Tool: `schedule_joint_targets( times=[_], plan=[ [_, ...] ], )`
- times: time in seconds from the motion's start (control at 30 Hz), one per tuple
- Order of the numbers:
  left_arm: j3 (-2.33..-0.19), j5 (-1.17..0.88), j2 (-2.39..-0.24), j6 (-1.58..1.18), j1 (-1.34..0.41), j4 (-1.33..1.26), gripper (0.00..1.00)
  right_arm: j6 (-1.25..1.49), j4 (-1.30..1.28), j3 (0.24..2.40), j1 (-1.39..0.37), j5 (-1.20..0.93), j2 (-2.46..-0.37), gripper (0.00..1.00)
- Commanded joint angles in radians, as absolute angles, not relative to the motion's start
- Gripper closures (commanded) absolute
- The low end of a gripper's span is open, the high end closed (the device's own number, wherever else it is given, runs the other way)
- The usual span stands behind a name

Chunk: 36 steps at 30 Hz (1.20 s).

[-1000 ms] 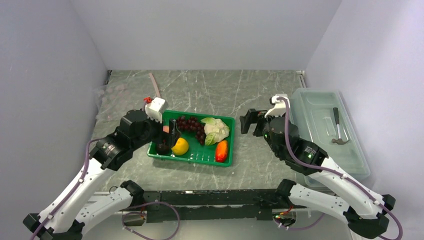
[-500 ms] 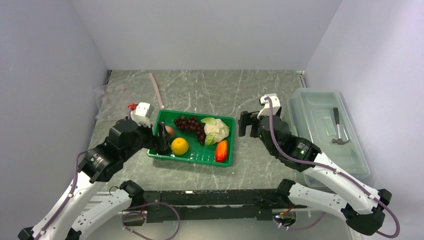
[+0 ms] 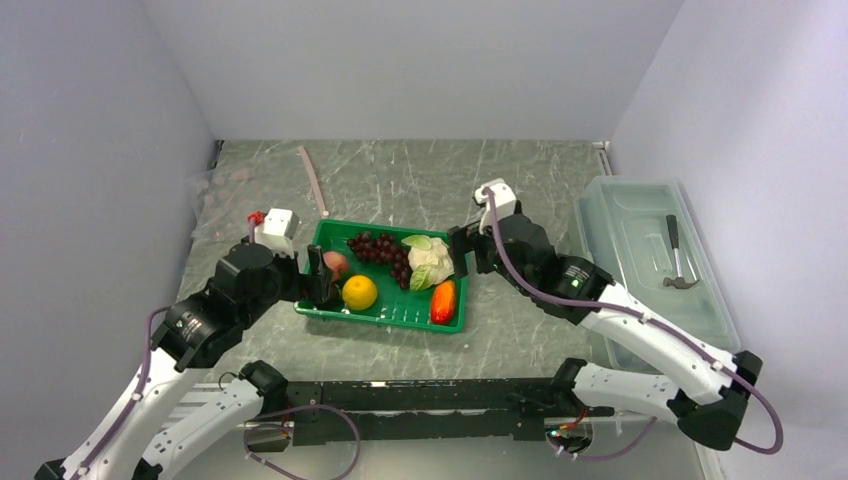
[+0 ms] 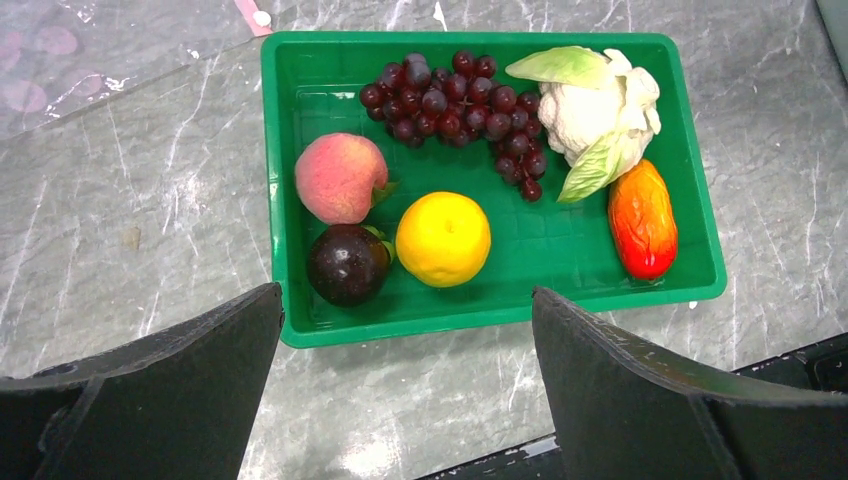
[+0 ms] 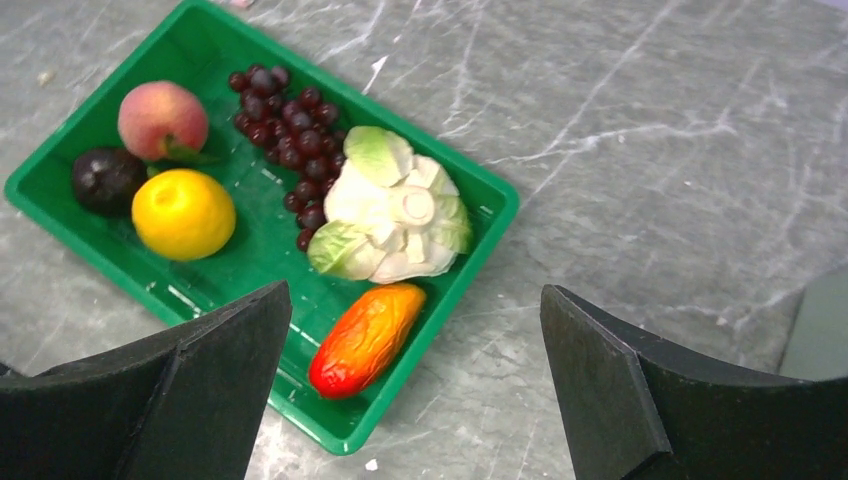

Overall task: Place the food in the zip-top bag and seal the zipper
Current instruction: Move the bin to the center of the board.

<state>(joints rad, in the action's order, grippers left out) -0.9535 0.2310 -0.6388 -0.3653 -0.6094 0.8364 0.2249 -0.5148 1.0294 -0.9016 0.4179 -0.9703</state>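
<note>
Now your right gripper [image 3: 461, 249] has swung in to the green tray [image 3: 398, 318] while your left gripper [image 3: 318, 276] drew back, both wide and empty, the food [image 3: 432, 260] not yet bagged.

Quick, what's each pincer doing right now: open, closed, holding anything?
Left pincer: open, holding nothing.
Right pincer: open, holding nothing.

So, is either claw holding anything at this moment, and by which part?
Nothing is held. The left claw and the right claw both stand open and empty near the green tray.
</note>
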Motion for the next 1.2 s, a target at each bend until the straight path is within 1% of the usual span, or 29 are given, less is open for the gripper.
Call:
schedule_joint_targets(
  times=[0.0, 0.23, 0.33, 0.47, 0.67, 0.9, 1.17],
  plan=[
    [-0.958, 0.251, -0.63, -0.388, -0.612, 0.829, 0.0, 0.164, -0.477, 1.122, -0.905, 0.278, -1.038, 0.0],
    [-0.962, 0.285, -0.619, -0.398, -0.612, 0.847, 0.0, 0.095, -0.47, 1.167, -0.91, 0.041, -1.163, 0.02],
    [-0.965, 0.338, -0.61, -0.414, -0.612, 0.863, 0.0, 0.082, -0.451, 1.157, -0.916, -0.044, -1.21, 0.03],
    [-0.965, 0.369, -0.583, -0.425, -0.612, 0.87, 0.0, 0.072, -0.403, 1.132, -0.925, -0.134, -1.266, 0.09],
    [-0.957, 0.378, -0.562, -0.423, -0.611, 0.861, 0.0, 0.054, -0.381, 1.151, -0.981, -0.16, -1.369, 0.11],
    [-0.965, 0.383, -0.573, -0.426, -0.611, 0.871, 0.0, 0.029, -0.402, 1.206, -1.05, -0.206, -1.508, 0.22],
    [-0.96, 0.384, -0.557, -0.426, -0.611, 0.868, 0.0, 0.021, -0.392, 1.234, -1.101, -0.169, -1.63, 0.27]
  ],
)
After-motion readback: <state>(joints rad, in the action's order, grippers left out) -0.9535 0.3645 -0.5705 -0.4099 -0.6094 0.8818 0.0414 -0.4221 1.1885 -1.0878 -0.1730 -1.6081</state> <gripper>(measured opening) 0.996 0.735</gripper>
